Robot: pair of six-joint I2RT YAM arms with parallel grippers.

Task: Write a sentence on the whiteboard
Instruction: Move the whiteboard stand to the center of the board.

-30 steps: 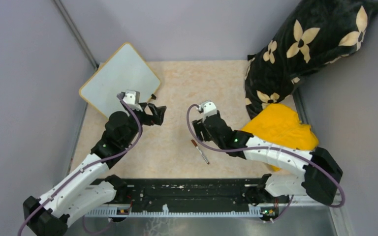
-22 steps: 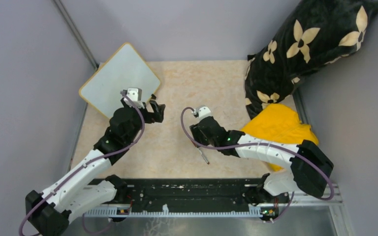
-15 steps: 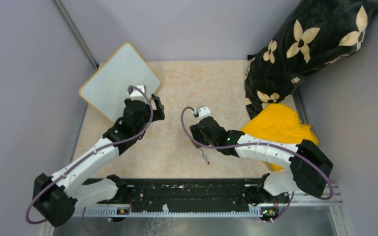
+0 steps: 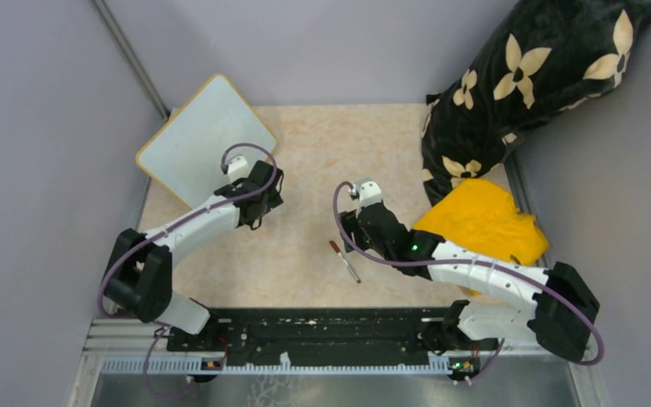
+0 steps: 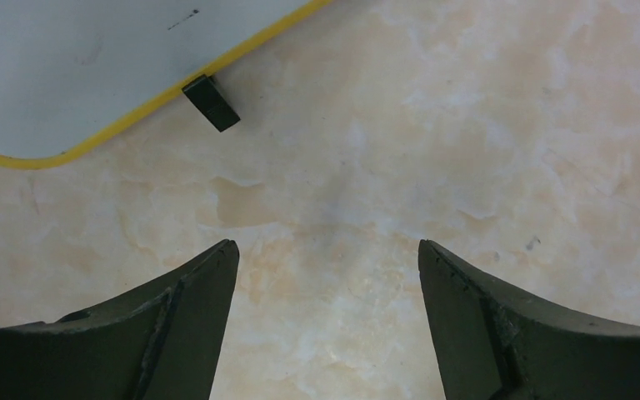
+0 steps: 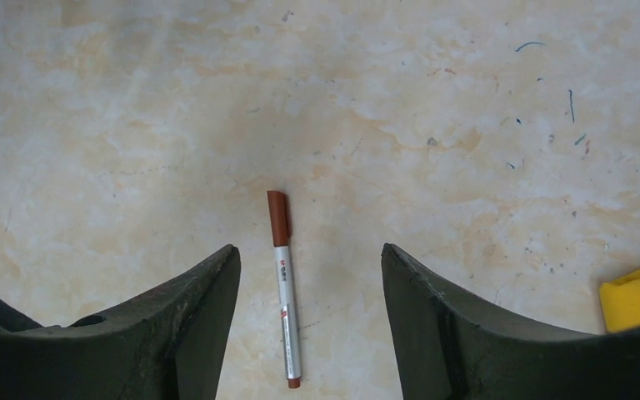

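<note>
The whiteboard point(image 4: 199, 136) sits at the far left corner of the table point(image 4: 322, 144), with no words readable on it. The left gripper point(image 5: 327, 250) and right gripper point(image 6: 310, 250) both gape empty. The marker point(image 6: 284, 287) lies flat beneath the right one, and a careless pinch could roll it away.

Looking straight down past the right gripper point(image 6: 308, 247) here, its two dark curved fingers point(image 6: 175, 325) spread wide apart at the bottom of the view, nothing between the pads. Below them, a beige marbled stone-look tabletop point(image 6: 133, 125). And there, lying flat on it in the gap between the fingers, a slim marker pen with a silvery-white barrel point(image 6: 285, 287) and a reddish-brown cap point(image 6: 277, 217). Cap end points away, barrel running down towards the lower edge, closer to the left finger and touching neither. Small blue and red specks point(image 6: 571, 104) dot the tabletop upper right. A bright yellow soft-looking object point(image 6: 637, 296) peeks in at the right edge.
</note>
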